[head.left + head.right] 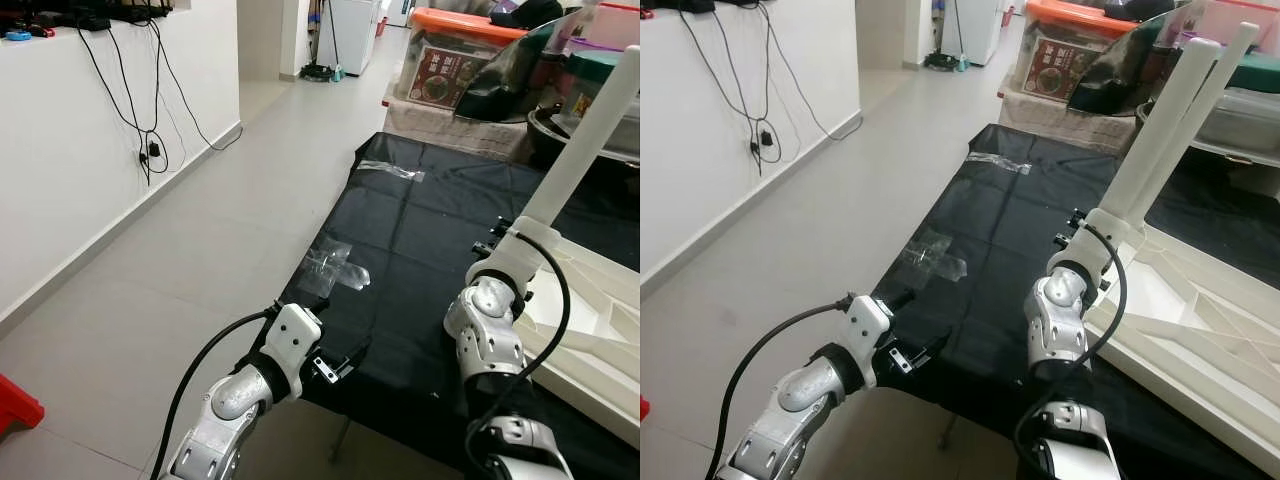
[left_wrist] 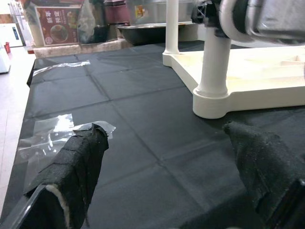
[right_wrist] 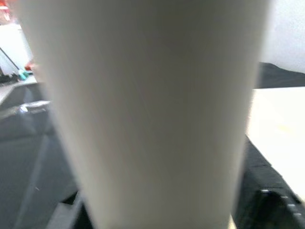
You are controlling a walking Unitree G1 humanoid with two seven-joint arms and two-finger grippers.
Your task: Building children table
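White table leg (image 3: 147, 109) blurred up close, black cloth (image 3: 28, 167) behind, perhaps tabletop (image 3: 279, 124)

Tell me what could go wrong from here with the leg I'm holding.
The right gripper holds the white table leg low while it stands upright; it may not be fully seated in the tabletop, so twisting could lever it loose. The left gripper hovers open, steadying nothing. Loose clear tape could snag.

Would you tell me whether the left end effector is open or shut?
Open: the left end effector shows its two black fingers wide apart over the black cloth, empty.
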